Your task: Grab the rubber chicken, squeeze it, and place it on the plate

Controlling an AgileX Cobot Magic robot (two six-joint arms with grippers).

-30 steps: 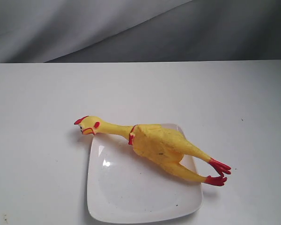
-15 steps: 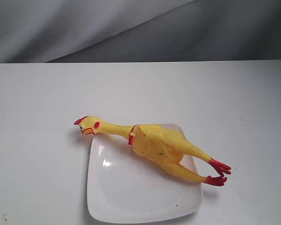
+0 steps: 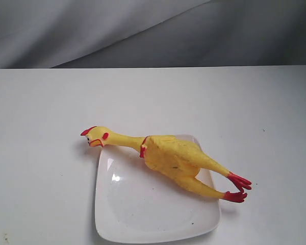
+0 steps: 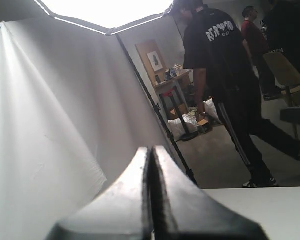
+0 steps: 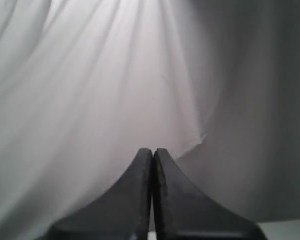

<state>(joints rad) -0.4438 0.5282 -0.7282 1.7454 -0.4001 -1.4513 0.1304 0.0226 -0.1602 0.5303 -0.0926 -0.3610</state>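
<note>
Exterior view: chicken (image 3: pixel 171 158) overhangs plate (image 3: pixel 143 206) at 10 and 4 o'clock, so it might slip off; left gripper (image 4: pixel 151 151) and right gripper (image 5: pixel 153 152) are both pressed together.

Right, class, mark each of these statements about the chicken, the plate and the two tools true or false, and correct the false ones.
1. The rubber chicken lies across the plate. True.
2. Its head rests inside the plate's rim. False: the head sticks out past the plate's far left corner, over the table.
3. Its red feet reach beyond the plate's right edge. True.
4. The left tool is open. False: its fingers are pressed together, with nothing between them.
5. The right tool grips the chicken. False: it is shut on nothing and faces a white cloth.
</note>
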